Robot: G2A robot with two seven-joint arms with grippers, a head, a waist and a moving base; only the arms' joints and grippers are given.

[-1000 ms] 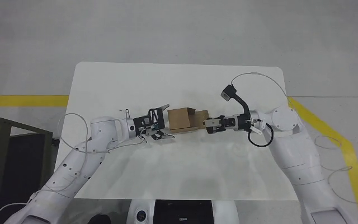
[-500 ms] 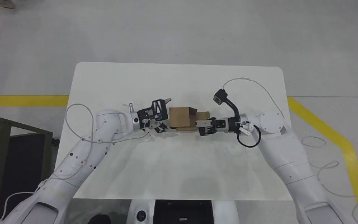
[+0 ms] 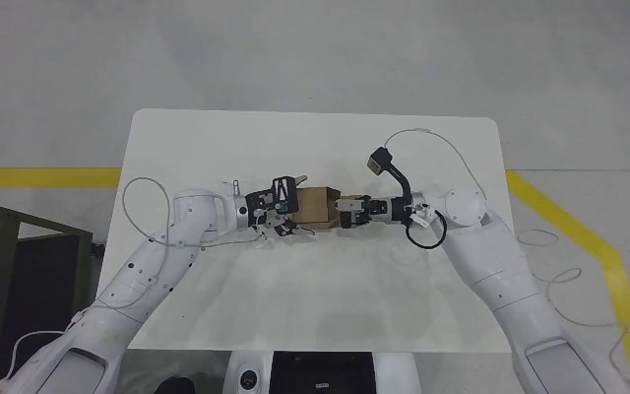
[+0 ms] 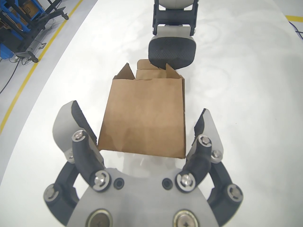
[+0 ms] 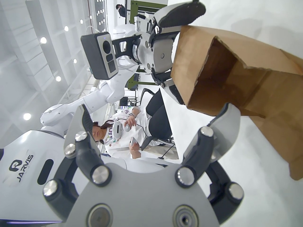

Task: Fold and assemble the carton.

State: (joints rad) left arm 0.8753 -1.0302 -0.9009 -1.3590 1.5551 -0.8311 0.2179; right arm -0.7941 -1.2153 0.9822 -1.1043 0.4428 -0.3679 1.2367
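Both arms have drawn inward over the last second: the right pincer (image 3: 345,211) has come up against the carton (image 3: 315,204), and the flap that stuck out toward it still sticks out, while the left pincer (image 4: 139,112) has nudged closer at the opposite end.

The carton lies on its side on the table (image 3: 197,148), caught between the two pincers. Its closed brown end sits just ahead of the left pincer's palm, with that pincer's spread fingers (image 4: 78,119) flanking it on either side and gripping nothing. The right pincer is likewise released. One of its pads (image 4: 172,54) rests against the end flaps (image 4: 151,70), and the mouth of the box faces straight at it.

To me this looks like the tucking of the open end, with the left pincer as a backstop. The next push wants to go squarely along the carton, so the flap folds inward rather than buckles. The left side should hold firm, or the box may skid or twist.
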